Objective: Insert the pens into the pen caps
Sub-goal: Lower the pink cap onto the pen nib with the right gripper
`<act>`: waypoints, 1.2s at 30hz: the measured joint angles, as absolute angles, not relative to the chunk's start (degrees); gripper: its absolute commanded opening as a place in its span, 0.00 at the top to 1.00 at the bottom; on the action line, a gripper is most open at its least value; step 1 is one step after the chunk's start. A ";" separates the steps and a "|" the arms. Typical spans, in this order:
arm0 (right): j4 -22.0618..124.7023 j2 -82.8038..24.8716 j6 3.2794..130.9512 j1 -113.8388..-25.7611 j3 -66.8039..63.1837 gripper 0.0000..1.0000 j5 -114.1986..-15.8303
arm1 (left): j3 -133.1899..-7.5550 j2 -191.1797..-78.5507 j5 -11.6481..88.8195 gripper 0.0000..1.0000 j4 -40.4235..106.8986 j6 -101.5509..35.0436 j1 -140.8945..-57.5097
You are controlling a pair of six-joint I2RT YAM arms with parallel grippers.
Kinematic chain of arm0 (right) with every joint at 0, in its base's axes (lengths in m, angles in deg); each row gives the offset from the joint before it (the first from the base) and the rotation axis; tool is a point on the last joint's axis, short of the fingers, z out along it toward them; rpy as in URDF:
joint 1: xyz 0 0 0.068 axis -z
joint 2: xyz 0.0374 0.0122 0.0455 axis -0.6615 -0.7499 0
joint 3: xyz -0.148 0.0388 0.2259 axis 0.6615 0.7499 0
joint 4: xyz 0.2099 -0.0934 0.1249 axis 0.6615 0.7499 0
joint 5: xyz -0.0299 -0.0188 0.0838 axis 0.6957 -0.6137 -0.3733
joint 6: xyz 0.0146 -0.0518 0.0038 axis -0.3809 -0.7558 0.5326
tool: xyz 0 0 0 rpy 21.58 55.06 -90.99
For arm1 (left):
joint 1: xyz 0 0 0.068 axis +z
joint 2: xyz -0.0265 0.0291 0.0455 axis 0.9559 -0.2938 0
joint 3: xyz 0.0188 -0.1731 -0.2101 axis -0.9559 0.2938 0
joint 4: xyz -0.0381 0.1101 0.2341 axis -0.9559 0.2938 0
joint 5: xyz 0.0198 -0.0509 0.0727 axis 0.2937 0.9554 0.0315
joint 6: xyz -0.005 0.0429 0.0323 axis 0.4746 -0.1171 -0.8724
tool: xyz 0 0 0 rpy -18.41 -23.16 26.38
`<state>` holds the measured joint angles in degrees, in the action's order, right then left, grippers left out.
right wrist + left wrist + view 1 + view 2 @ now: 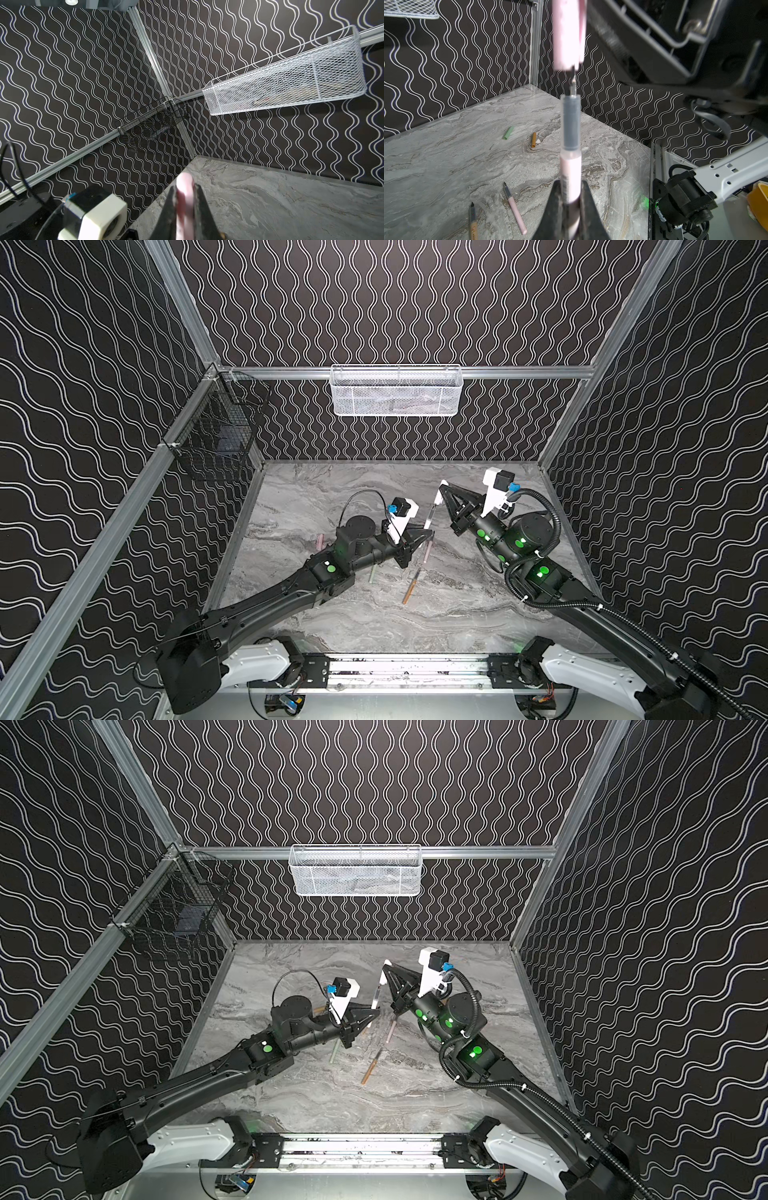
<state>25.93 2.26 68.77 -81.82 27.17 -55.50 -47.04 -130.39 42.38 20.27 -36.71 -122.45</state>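
The grey marble counter [374, 626] is bare along its near edge. Three pens lie loose mid-counter: tan-orange pen [411, 587], pale green pen [372, 573], pale pink pen [427, 552]. At left lies one loose pink cap [320, 540]. The left end effector [430, 533] clamps a fourth pink pen [571, 166], its tip at the pale pink cap [569, 35] pinched by the right end effector [441, 486]. Beyond lie a green cap [508, 133] and a tan cap [533, 140].

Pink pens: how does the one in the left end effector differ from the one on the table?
Support: the held pink pen is clamped in the left end effector, clear of the table; the loose pink pen lies flat on it.
Tip: the held pink pen's tip meets the mouth of the pink cap; the loose pink pen's tip is free of any cap.
Shared: pink barrel, dark grip section, neither capped yet.
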 measured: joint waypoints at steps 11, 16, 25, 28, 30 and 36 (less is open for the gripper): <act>24.49 3.07 68.75 -81.84 26.95 0.88 -55.50 | -47.04 -130.59 42.93 1.00 20.27 -36.69 -122.49; 24.97 3.05 69.69 -81.91 28.02 0.88 -55.91 | -47.04 -130.35 42.91 1.00 20.33 -36.69 -122.54; 24.95 2.30 71.46 -82.15 28.42 0.88 -57.60 | -47.04 -130.26 42.89 1.00 20.40 -36.69 -122.54; 24.90 2.11 71.63 -82.34 28.53 0.88 -58.10 | -47.04 -130.06 42.47 1.00 20.38 -36.69 -122.54; 24.86 2.11 71.92 -82.58 28.83 0.88 -58.10 | -47.04 -129.87 42.41 1.00 20.53 -36.69 -122.54; 24.53 2.63 72.38 -82.96 30.01 0.88 -58.10 | -46.42 -129.15 41.86 1.00 20.62 -36.49 -122.65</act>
<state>24.53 2.63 72.38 -82.96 30.01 -58.10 -46.42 -129.15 41.86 20.62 -36.49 -122.65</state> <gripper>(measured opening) 0.136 0.111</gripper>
